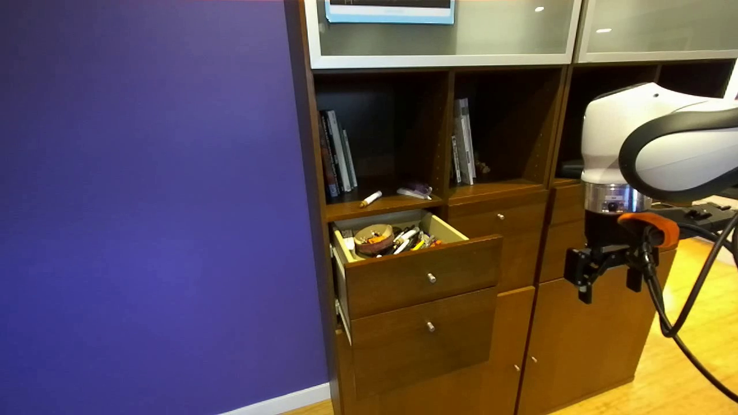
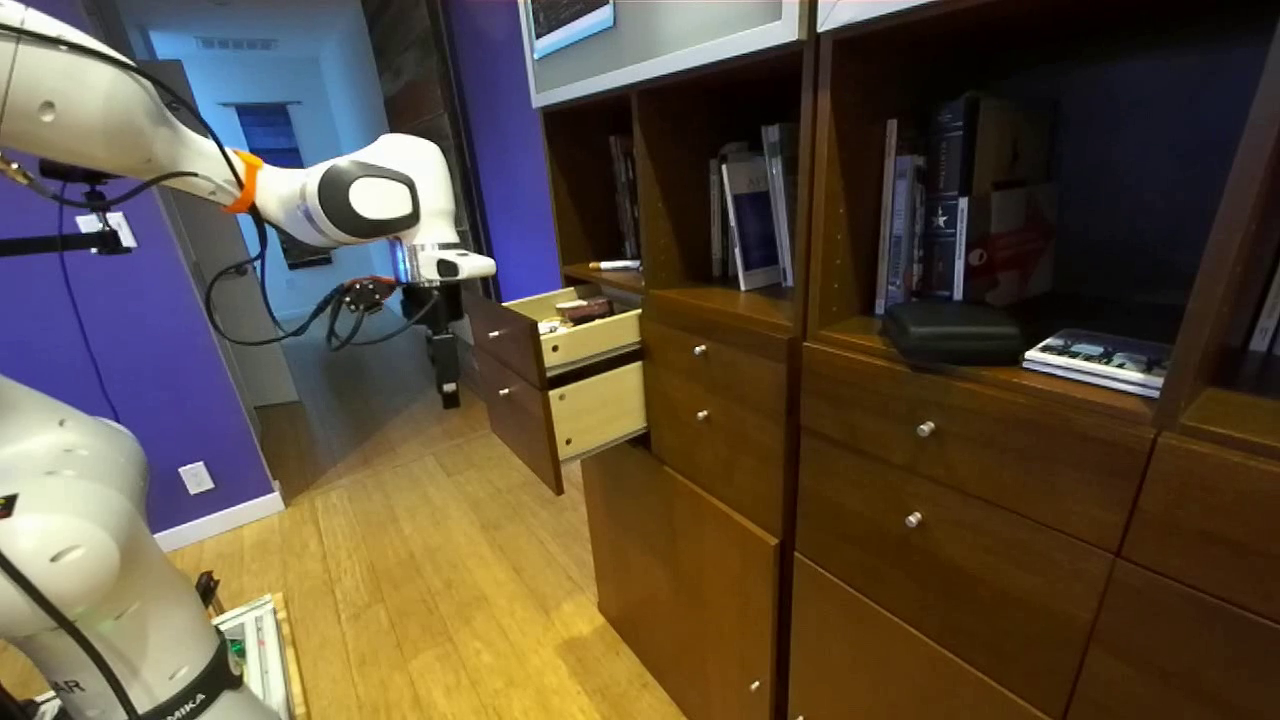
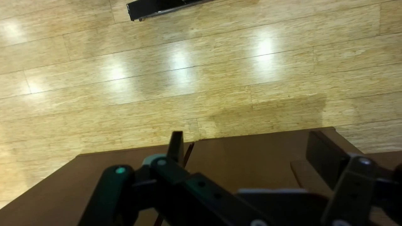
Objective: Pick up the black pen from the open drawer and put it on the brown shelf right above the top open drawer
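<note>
The open drawer (image 1: 424, 279) is pulled out and also shows in an exterior view (image 2: 592, 342). It holds a jumble of pens and markers (image 1: 408, 239); some look dark, but I cannot single out the black pen. The brown shelf (image 1: 398, 205) lies right above the drawer and shows in an exterior view (image 2: 625, 280). A white marker with an orange-yellow end (image 1: 371, 199) lies on it. My gripper (image 1: 610, 287) is to the right of the drawer, well apart from it, pointing down. In the wrist view my gripper (image 3: 246, 138) is open with nothing between its fingers.
A round bowl (image 1: 375, 240) sits in the drawer's left part. A lower drawer (image 2: 600, 408) is also pulled out. Books (image 1: 340, 153) stand at the shelf's left, and a purple and white item (image 1: 416, 190) lies at its right. Cabinet fronts (image 3: 248, 160) are below my gripper.
</note>
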{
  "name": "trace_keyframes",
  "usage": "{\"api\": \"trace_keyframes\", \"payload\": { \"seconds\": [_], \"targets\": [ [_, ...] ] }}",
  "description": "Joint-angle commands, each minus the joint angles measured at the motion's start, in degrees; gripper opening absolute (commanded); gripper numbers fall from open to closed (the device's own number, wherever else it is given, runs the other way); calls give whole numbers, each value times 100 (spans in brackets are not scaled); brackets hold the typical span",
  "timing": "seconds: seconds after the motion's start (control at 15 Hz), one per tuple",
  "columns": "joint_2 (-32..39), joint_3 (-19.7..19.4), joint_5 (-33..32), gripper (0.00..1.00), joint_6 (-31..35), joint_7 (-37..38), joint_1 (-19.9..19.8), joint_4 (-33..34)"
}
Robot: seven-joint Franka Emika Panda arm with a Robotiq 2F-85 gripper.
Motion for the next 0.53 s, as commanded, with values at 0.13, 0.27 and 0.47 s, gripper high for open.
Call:
{"api": "trace_keyframes", "payload": {
  "seconds": [0.13,0.27,0.47],
  "targets": [
    [346,143,-349,100,-386,213,202,1346],
    [605,163,-256,100,-449,472,179,1975],
    [1216,120,56,100,-401,1108,161,2956]
  ]
}}
